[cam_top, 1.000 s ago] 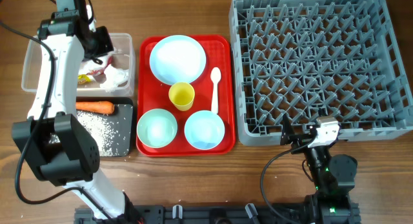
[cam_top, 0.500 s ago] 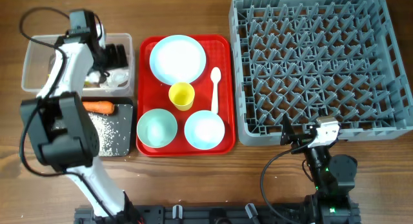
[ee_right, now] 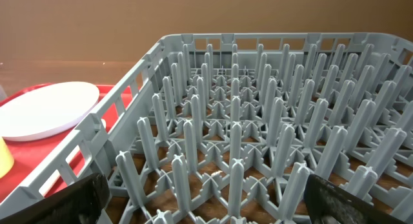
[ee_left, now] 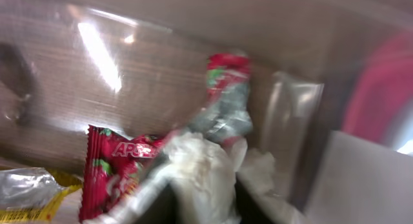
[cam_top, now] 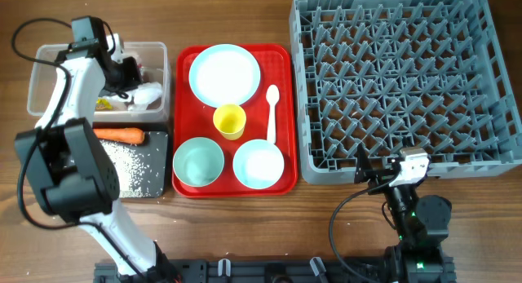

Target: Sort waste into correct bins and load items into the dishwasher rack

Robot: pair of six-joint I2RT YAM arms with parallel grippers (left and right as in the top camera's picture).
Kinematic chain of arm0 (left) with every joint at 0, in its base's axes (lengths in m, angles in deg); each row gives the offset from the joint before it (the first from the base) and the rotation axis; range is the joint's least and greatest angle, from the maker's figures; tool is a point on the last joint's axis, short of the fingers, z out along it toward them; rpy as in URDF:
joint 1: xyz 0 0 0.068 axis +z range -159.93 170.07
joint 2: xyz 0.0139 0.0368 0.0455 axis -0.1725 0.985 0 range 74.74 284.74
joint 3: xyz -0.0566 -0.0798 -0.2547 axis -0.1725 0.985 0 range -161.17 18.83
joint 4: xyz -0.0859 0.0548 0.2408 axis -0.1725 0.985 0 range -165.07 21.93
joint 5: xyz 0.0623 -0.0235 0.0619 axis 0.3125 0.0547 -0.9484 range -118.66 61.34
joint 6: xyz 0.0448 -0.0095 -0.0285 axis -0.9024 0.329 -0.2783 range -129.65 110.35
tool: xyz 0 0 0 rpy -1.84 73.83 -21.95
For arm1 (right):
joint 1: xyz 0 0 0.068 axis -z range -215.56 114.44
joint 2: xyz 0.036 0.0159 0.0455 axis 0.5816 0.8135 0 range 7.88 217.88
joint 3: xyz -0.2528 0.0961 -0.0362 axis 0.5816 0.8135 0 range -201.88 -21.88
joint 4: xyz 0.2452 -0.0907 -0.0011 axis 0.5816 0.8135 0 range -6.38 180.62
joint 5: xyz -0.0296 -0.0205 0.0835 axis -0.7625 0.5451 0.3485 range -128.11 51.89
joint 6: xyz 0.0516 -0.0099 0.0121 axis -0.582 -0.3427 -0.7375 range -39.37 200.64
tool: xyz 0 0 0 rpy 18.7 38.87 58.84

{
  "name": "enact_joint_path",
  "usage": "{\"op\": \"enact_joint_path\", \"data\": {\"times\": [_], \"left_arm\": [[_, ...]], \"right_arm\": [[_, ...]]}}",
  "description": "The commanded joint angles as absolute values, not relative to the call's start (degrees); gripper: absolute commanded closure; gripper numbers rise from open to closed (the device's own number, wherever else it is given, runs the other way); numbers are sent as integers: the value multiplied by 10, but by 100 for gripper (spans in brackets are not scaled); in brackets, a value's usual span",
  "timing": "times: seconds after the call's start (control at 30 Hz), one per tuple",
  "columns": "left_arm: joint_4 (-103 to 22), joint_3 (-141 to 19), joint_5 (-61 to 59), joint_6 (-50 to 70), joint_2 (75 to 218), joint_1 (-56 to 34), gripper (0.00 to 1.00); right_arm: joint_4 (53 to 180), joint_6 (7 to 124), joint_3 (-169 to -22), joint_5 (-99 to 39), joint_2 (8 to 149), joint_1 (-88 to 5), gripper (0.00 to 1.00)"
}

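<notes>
In front of the rack: the right gripper (cam_top: 373, 174) sits parked just short of the dishwasher rack (cam_top: 457, 161), fingers spread wide with nothing between them.
Black tray: the carrot (cam_top: 119, 135) lies along the far end of the black tray (cam_top: 163, 136), and white rice grains (cam_top: 134, 165) are scattered over the floor nearer the robot.
Red tray: a bowl (cam_top: 198, 162) and a second bowl (cam_top: 258, 163) stand side by side at the near end of the red tray (cam_top: 281, 71). The yellow cup (cam_top: 229, 121) and white spoon (cam_top: 272, 112) are behind them and the plate (cam_top: 224, 74) is farthest; none is racked.
Clear tub: the left gripper (cam_top: 129, 74) hangs inside the clear tub (cam_top: 39, 91), over crumpled wrappers (ee_left: 113, 166), white tissue (ee_left: 200, 169) and a yellow scrap (ee_left: 55, 197). The wrist view is blurred, so it cannot be told whether its fingers grip the tissue or stand clear.
Step in hand: waste sorting at the tub, seemingly near its close.
Next move: likely lifting the left arm clear of the tub wall, then reaching to the red tray for a dish; the rack is empty.
</notes>
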State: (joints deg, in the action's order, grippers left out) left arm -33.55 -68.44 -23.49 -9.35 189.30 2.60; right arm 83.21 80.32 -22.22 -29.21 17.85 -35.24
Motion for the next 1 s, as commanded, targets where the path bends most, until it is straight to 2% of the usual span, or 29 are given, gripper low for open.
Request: {"op": "enact_joint_path", "data": {"times": [0.0, 0.27, 0.3, 0.33, 0.37, 0.43, 0.5, 0.53, 0.7, 0.9, 0.93, 0.97], "left_arm": [[-334, -686, -195, -82, 1817, 27, 0], [-304, -683, -195, -64, 1796, 27, 0], [-299, -682, -195, -64, 1798, 27, 4], [-293, -681, -195, -69, 1798, 27, 14], [-290, -681, -194, -86, 1798, 27, 18], [-292, -681, -195, -92, 1797, 27, 13], [-299, -681, -195, -92, 1797, 30, 13], [-303, -681, -195, -92, 1797, 30, 0], [-323, -681, -140, -92, 1797, 29, 0], [-329, -681, -137, -92, 1797, 30, 1], [-328, -681, -138, -95, 1797, 30, 95], [-321, -681, -138, -97, 1797, 29, 96]], "right_arm": [[830, 806, -222, -296, 179, -350, 0], [830, 806, -222, -296, 179, -350, 0], [830, 806, -222, -296, 179, -350, 0], [830, 806, -222, -296, 179, -350, 0], [830, 806, -222, -296, 179, -350, 0], [830, 806, -222, -296, 179, -350, 0], [830, 806, -222, -296, 179, -350, 0], [830, 806, -222, -296, 179, -350, 0], [830, 806, -222, -296, 179, -350, 0], [830, 806, -222, -296, 179, -350, 0], [830, 806, -222, -296, 179, -350, 0], [830, 806, -222, -296, 179, -350, 0]]}}
